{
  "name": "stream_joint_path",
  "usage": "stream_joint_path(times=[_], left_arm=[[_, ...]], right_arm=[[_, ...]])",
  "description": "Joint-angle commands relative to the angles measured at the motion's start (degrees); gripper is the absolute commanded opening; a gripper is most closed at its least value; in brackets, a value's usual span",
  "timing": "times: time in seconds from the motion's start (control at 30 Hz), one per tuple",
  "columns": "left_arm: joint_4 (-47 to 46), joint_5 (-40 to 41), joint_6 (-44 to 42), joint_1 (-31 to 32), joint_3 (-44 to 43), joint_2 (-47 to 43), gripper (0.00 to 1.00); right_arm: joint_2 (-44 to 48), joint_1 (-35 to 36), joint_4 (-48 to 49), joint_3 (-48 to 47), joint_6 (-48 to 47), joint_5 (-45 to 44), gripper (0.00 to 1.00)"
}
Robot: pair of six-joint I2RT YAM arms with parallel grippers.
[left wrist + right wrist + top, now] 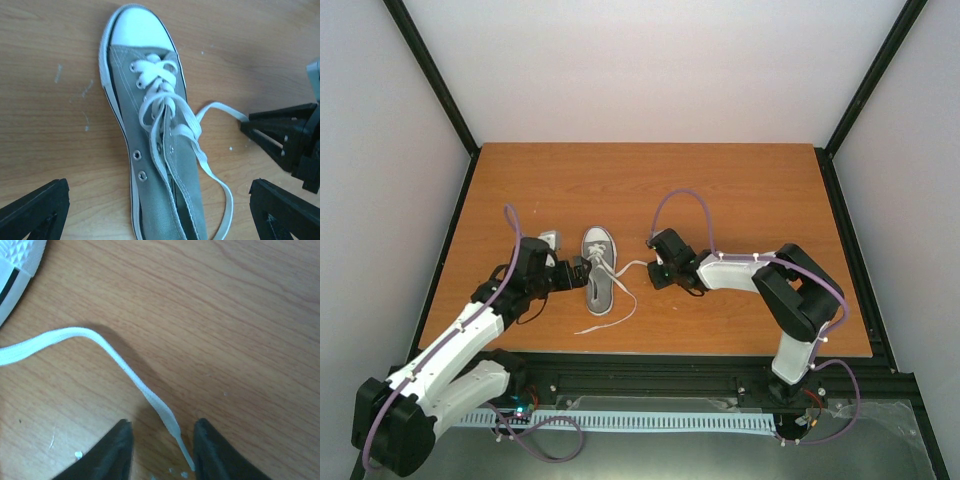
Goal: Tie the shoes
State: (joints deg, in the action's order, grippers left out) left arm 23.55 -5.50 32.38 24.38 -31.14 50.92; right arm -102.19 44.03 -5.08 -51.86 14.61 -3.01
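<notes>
There, lace end point(172, 429) of grey sneaker point(127, 105) between right hand point(162, 442) fingers.

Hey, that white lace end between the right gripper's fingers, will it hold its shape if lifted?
Probably floppy: the lace lies flat and curves loosely over the table. Its clear tip looks stiffer but thin and smooth, so it may slip from the right gripper. Gripping the flat part seems safer.

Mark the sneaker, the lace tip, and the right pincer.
sneaker point(157, 107): left wrist view, laced midfoot.
lace tip point(184, 452): right wrist view, clear aglet.
right pincer point(161, 426): right wrist view, midway between fingertips.
</notes>
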Motion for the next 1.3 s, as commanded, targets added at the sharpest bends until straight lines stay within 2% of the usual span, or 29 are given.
stream_joint_path(times=[0.0,0.03,0.07,0.3,0.37,0.47,0.67,0.73,1.03,1.27], left_arm=[[-2.6,-7.1,-1.1,0.0,1.4,2.9,1.00],[-3.0,-8.6,-1.1,0.0,1.8,3.9,1.00],[-3.4,-9.6,-1.1,0.0,2.0,5.1,1.00],[-6.2,-15.4,-0.2,0.2,3.1,11.3,1.00],[-6.2,-15.7,-0.2,0.2,2.9,12.6,0.96],[-6.8,-17.0,0.0,0.3,2.9,14.1,0.87],[-8.0,-19.5,0.6,0.6,2.8,15.9,0.60],[-8.5,-20.3,0.7,0.7,2.8,15.6,0.55],[-3.0,-18.7,0.5,1.7,1.2,12.4,0.64],[2.9,-14.6,1.5,4.3,-2.1,11.2,0.59]], right_arm=[[-1.0,0.5,0.8,-0.3,-0.6,-0.6,0.08],[-0.6,0.5,1.0,0.0,-0.3,-1.2,0.04],[0.0,0.5,1.3,0.4,-0.2,-2.0,0.03],[10.6,0.4,1.7,4.1,2.4,-13.1,0.03],[13.2,0.1,0.8,4.4,2.4,-15.1,0.03],[16.1,-0.2,-0.8,4.0,2.2,-17.2,0.03],[20.3,-0.7,-2.3,4.1,2.9,-19.7,0.03],[21.3,-0.9,-2.8,4.1,3.0,-20.3,0.03],[24.1,-1.8,-2.8,6.0,2.8,-21.6,0.03],[23.9,-2.2,-2.6,7.1,3.6,-21.5,0.03]])
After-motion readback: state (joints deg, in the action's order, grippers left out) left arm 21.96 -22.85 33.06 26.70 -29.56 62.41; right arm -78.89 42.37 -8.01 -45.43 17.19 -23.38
